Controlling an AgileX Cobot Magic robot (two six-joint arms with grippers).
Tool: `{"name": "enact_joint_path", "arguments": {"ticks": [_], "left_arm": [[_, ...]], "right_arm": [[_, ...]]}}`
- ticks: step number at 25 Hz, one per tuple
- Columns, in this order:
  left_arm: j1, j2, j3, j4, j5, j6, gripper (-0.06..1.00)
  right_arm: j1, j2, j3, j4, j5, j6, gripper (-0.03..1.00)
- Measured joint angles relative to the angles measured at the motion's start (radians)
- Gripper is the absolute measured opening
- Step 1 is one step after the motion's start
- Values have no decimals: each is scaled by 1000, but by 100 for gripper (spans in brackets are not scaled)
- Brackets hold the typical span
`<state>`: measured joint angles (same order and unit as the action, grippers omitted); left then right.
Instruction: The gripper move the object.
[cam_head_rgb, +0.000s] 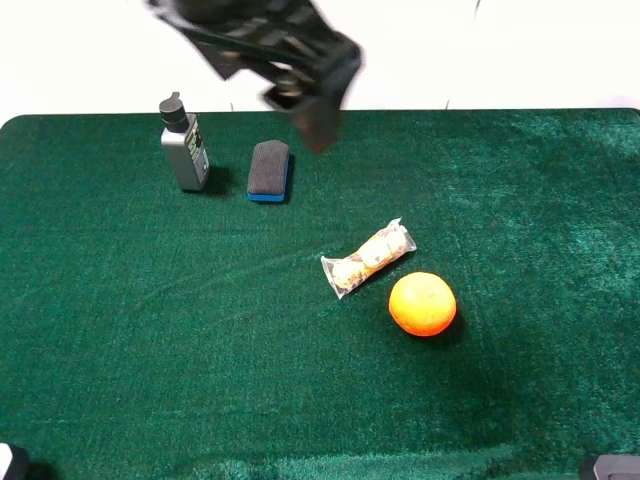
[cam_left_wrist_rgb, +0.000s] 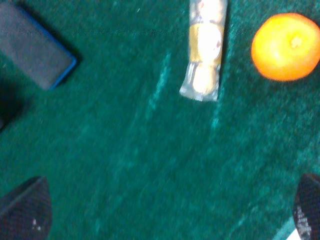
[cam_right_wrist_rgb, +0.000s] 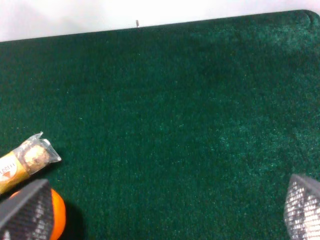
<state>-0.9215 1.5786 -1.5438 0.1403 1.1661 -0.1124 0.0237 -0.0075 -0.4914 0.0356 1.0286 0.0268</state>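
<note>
Left gripper (cam_left_wrist_rgb: 165, 212) is hanging wide open above the worktop (cam_head_rgb: 150, 350), orange (cam_left_wrist_rgb: 285, 46) sitting ahead and off to one side; looks like it's needing to swing over and drop.

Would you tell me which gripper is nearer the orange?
The right gripper, probably: the orange shows just past its fingertip. The left gripper hangs high near the eraser.
</note>
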Motion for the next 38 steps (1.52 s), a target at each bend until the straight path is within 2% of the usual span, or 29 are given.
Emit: {"name": "enact_joint_path", "arguments": {"ticks": [6, 13, 21, 24, 31, 38], "left_arm": [[47, -233, 206, 14, 1, -22, 98], [54, -529, 432, 54, 2, -77, 98], [66, -844, 587, 88, 3, -125, 98], [144, -934, 652, 87, 4, -126, 98], [416, -1110, 800, 82, 1, -126, 98], [647, -1281, 950, 71, -35, -96, 98]], "right_arm": [[0, 0, 0, 0, 0, 0, 69], [0, 0, 0, 0, 0, 0, 69], [0, 0, 0, 0, 0, 0, 69], [0, 0, 0, 0, 0, 0, 69], [0, 0, 0, 0, 0, 0, 69], [0, 0, 0, 0, 0, 0, 69]]}}
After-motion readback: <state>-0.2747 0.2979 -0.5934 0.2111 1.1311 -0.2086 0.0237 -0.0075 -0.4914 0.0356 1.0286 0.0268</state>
